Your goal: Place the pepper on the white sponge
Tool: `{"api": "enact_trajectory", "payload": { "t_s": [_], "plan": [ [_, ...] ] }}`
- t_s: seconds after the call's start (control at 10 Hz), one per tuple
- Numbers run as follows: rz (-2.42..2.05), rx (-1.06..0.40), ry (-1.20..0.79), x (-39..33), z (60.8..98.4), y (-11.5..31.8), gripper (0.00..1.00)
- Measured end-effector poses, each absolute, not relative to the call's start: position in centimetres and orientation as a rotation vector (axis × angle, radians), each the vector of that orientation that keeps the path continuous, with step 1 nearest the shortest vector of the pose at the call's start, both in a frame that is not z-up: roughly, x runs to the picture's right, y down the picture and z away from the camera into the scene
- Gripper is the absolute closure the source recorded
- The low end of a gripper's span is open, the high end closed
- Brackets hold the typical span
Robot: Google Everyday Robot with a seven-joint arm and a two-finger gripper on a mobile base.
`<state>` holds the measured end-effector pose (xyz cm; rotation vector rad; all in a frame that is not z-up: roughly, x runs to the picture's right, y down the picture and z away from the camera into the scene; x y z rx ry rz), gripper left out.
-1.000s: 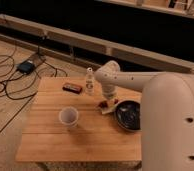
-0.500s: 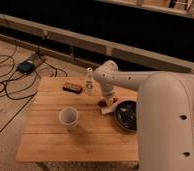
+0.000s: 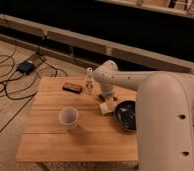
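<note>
My gripper (image 3: 105, 97) hangs down from the white arm over the right middle of the wooden table (image 3: 50, 135). It is just above the white sponge (image 3: 106, 108), a small pale block lying against the left rim of the dark bowl (image 3: 126, 114). A small dark reddish spot at the gripper's tip, just above the sponge's left end, is one of the gripper's fingers. I cannot tell where the pepper is.
A white paper cup (image 3: 68, 116) stands in the middle of the table. A flat dark box (image 3: 71, 87) and a clear bottle (image 3: 89, 81) are at the back edge. Cables and a power brick (image 3: 26, 66) lie on the floor to the left.
</note>
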<state>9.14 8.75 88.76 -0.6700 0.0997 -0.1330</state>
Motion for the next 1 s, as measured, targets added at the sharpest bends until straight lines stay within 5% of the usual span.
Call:
{"api": "enact_trajectory", "payload": {
  "t_s": [1.0],
  "plan": [
    [-0.145, -0.614, 0.107, 8.8, 87.4, 6.2, 0.33]
  ]
}}
